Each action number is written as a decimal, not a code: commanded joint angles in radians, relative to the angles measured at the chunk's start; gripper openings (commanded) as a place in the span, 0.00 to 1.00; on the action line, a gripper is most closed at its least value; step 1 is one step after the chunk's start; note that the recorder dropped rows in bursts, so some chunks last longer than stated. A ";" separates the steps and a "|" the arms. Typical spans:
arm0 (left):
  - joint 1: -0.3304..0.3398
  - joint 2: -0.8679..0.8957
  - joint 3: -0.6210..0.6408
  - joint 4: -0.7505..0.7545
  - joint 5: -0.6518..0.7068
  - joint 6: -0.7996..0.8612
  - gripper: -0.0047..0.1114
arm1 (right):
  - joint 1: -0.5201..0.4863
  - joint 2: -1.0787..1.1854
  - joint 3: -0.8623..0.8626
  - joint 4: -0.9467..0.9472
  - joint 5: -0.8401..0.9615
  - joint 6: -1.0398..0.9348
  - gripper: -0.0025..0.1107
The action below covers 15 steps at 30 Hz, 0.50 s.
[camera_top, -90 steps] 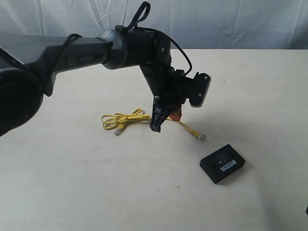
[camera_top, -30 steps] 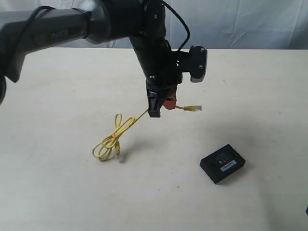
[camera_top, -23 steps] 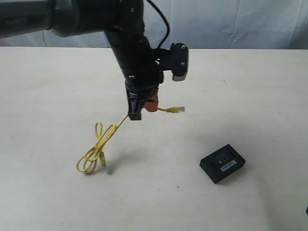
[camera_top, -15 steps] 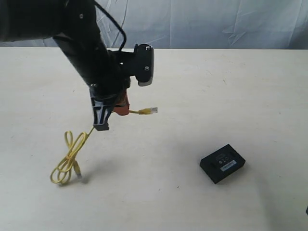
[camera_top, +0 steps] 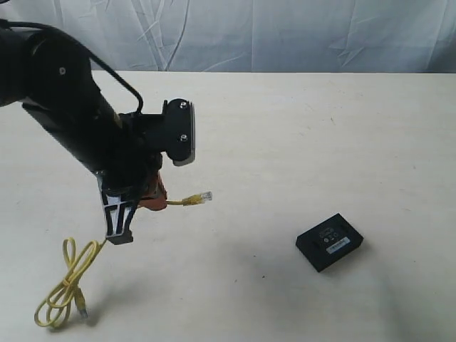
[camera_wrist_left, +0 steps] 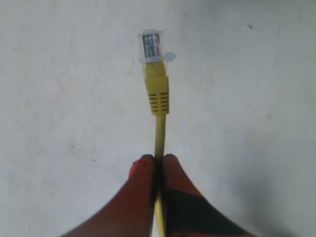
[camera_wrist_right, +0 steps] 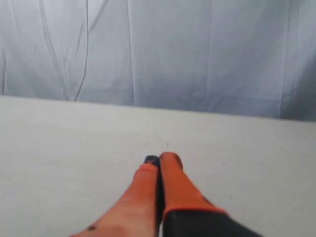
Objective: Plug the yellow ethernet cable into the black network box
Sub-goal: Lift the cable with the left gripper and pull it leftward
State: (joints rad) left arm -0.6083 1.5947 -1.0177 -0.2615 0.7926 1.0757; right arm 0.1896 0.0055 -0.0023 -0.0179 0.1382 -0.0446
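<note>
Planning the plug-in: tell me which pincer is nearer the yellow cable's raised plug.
Left. The left pincer grips the yellow ethernet cable just behind its plug; the right pincer, shut empty, has no cable in view.

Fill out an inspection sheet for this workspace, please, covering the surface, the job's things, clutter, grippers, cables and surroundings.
Surface: pale beige table, matte, with a few small specks.
Job's things: yellow ethernet cable is held up near one end, its clear plug sticking out past the gripper; the rest hangs in loose loops toward the table. The black network box lies flat, label up, apart from the cable.
Clutter: nothing seen.
Grippers: left gripper shut on the cable; right gripper shut, holding nothing.
Cables: a black lead arcs along the left arm.
Surroundings: pale cloth backdrop behind the table.
</note>
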 commanded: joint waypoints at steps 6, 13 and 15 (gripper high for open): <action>0.000 -0.072 0.146 0.063 -0.044 -0.010 0.04 | -0.003 -0.006 0.002 -0.038 -0.445 -0.006 0.02; 0.022 -0.043 0.161 0.120 -0.098 -0.001 0.04 | -0.003 -0.006 0.002 -0.033 -0.544 -0.006 0.02; 0.047 -0.041 0.161 0.112 -0.122 -0.001 0.04 | -0.003 -0.006 -0.005 -0.033 -0.448 -0.006 0.02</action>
State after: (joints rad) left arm -0.5902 1.5455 -0.8617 -0.1511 0.7052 1.0754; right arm 0.1896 0.0055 -0.0023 -0.0459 -0.3917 -0.0446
